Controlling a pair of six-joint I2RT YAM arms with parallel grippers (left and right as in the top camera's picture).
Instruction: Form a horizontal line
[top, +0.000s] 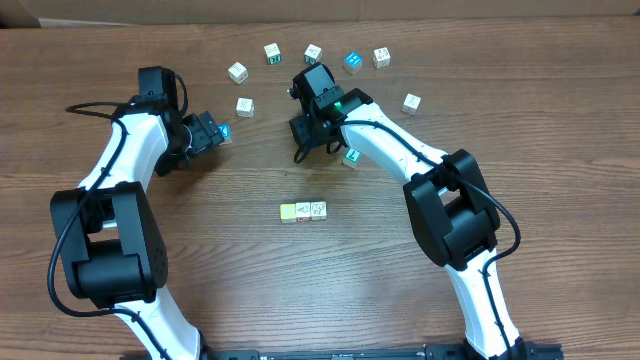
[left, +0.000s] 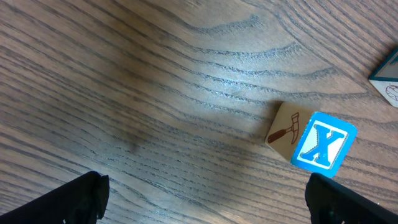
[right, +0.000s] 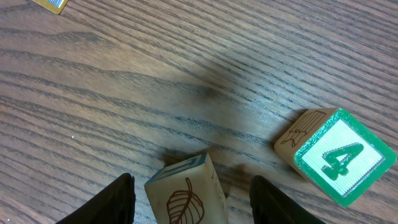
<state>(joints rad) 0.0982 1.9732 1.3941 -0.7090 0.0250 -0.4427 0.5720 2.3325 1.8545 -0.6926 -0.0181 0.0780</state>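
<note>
Only partly done, by the look of it. Begun as the horizontal line (top: 303, 211) at the middle of the tabletop (top: 200, 260), well apart from both arms. Starts with a pale yellow cube (top: 289, 211) at the robot's left end, touching whitish wood on its right. Hard to count from overhead: two cubes for certain, perhaps three, so short of a full row of four.

Runs with its long axis left to right across the overhead view, roughly parallel to the near edge of the tabletop. Points at neither arm, and looks straight as far as can be told.

Further away, reaching with the right gripper (right: 191, 186) around a leaf cube (right: 186, 202). Half-wide there, a finger on each side and a sliver of tabletop showing on both, so not yet pinching. Just beside it, but apart, a green 4 cube (right: 336, 158).

Nothing carried in the left gripper (left: 205, 196): spread wide over bare wood, with a blue X cube (left: 314, 142) ahead and to one side.

Left to do, as a judgement: clamp the leaf cube, carry it down to the row and set it flush at one end. Plenty of loose cubes (top: 244, 105) scattered along the far side to finish with.
</note>
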